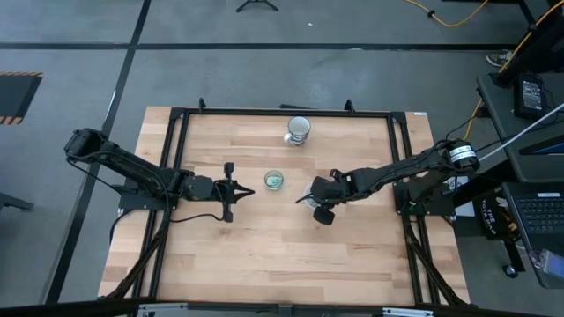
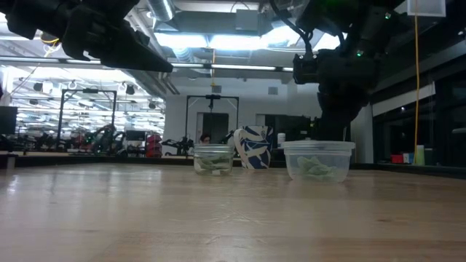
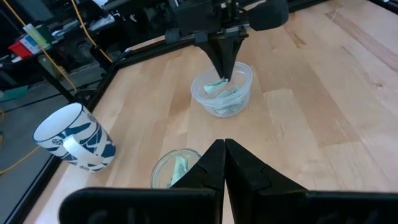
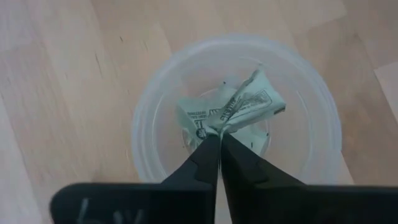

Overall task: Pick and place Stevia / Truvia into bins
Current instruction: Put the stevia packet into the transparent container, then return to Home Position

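Tabletop (image 1: 282, 255): pale wood butcher block inside a black frame; it carries three cups, and no loose packet shows on it in the high view.
Right arm: reaches in from the right, its pincer (image 4: 219, 144) pointing straight down over the wide plastic cup (image 4: 149, 124).
Left arm: waits beside the glass cup (image 1: 274, 180), left pincer (image 1: 250, 191) with fingers pressed together and empty.
Banded mug (image 3: 74, 138): lies toward the far edge, apart from both bins.
Packets: several green-and-white ones lie in the plastic cup, a few in the glass cup; one packet (image 4: 245, 102) is pinched at its corner by the right pincer's nearly shut tips.
Step in hand: the drop into the plastic cup; judged late in the task.
Next move: spread the fingers so the packet falls, then lift clear.
View difference: both wrist views show the pinch; the low view shows the fill of both cups, though hazily.
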